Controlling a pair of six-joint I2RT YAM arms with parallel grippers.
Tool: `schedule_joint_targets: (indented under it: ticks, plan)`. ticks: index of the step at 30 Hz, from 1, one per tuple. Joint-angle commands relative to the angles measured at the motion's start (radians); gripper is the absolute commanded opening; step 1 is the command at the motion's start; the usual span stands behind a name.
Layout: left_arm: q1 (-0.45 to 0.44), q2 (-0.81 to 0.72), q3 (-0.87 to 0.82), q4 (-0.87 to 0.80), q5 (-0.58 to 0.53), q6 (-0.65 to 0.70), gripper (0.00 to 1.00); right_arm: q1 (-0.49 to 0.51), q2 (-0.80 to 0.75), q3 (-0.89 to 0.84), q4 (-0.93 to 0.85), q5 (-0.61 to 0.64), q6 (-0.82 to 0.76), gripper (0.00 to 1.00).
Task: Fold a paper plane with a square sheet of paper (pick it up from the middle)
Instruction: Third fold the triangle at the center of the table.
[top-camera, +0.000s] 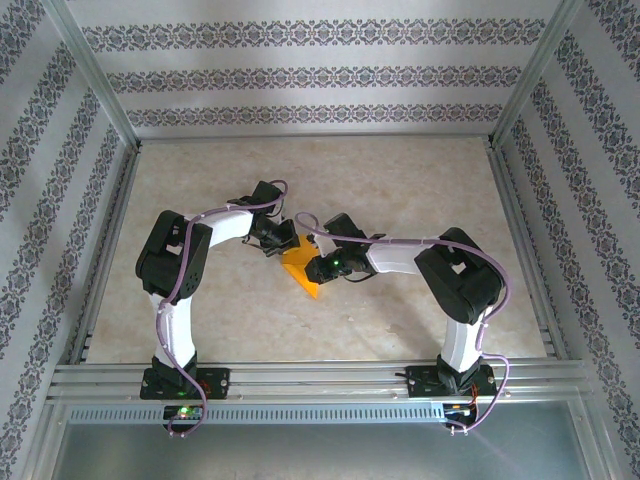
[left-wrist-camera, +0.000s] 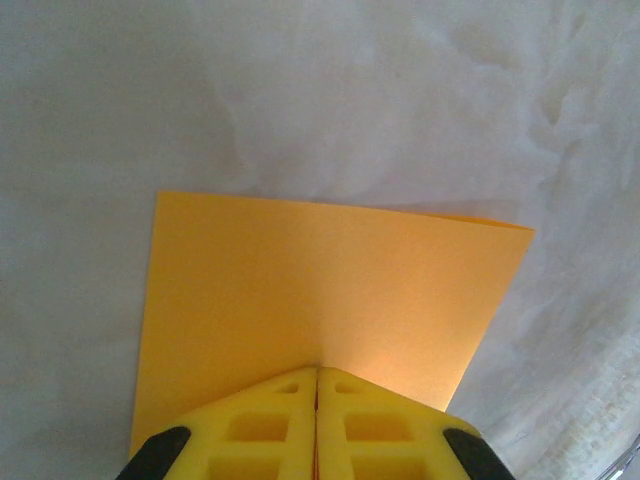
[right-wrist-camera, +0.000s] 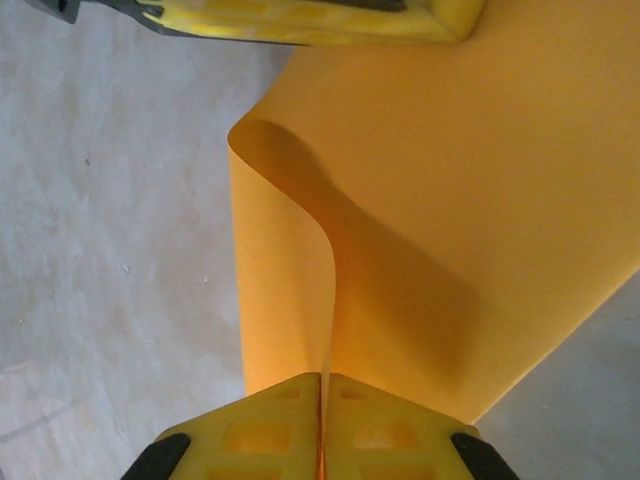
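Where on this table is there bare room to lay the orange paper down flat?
Widest bare patch: far table between back wall and the arms. Another lies between the two bases, ahead of the front rail. Crowded: the centre, where the left tool and right tool both pinch the square sheet of paper.

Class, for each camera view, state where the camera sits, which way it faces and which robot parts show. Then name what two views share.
Top external: above and behind the arms, looking down on the table; both arms show.
Left wrist: on the left arm, looking along the left gripper, shut on the orange sheet.
Right wrist: looking along the right gripper, also shut on it.
Shared: both wrist views show the sheet.
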Motion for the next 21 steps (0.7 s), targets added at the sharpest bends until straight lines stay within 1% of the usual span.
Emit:
schedule_joint_targets:
  ticks: [1, 21]
  plan:
    - [-0.018, 0.039, -0.002, -0.058, -0.024, 0.019, 0.07, -0.006, 0.021, 0.03, -0.026, 0.024, 0.009, 0.09]
    - [-0.019, 0.033, -0.003, -0.055, -0.027, 0.014, 0.07, -0.005, 0.044, 0.038, -0.066, 0.053, 0.01, 0.09]
